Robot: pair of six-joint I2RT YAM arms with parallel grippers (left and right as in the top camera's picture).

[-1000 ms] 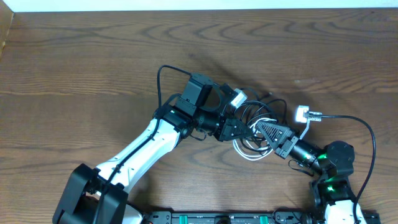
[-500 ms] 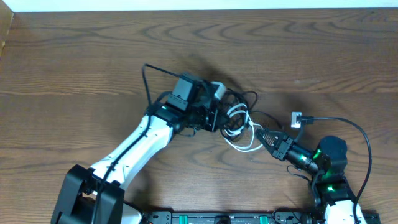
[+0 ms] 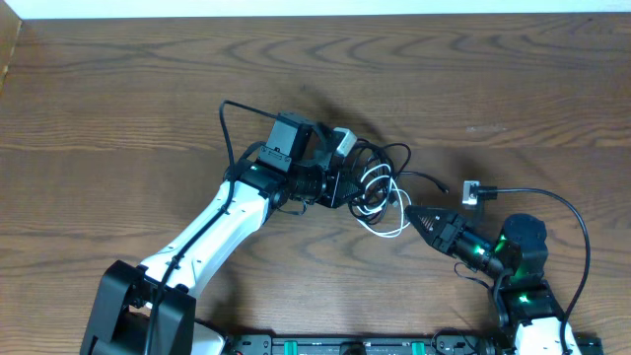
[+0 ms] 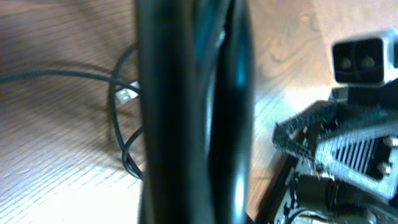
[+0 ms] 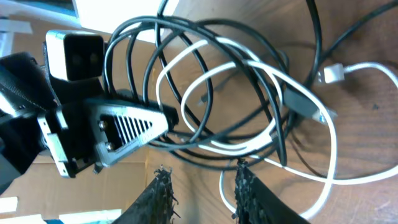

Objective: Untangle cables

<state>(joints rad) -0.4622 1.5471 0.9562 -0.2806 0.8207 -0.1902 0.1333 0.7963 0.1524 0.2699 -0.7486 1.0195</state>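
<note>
Overhead view: shows the cable tangle (image 3: 380, 182), black loops plus one white cable (image 3: 394, 232), held up above the middle of the table (image 3: 148, 99), pinched at its left edge by the clenched left gripper (image 3: 347, 187). Right wrist view: shows the right gripper (image 5: 202, 193) parted, grasping nothing, tips just short of the white loops.

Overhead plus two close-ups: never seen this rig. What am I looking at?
Two robot arms at a wooden table, each ending in a two-finger gripper. The wide picture looks straight down; the close-ups come from cameras on each wrist. Above the table hangs a tangle of cables: several black, one white cable. The left gripper is shut on black strands, which fill and blur its own view. The right gripper is open just short of the tangle, holding nothing.
</note>
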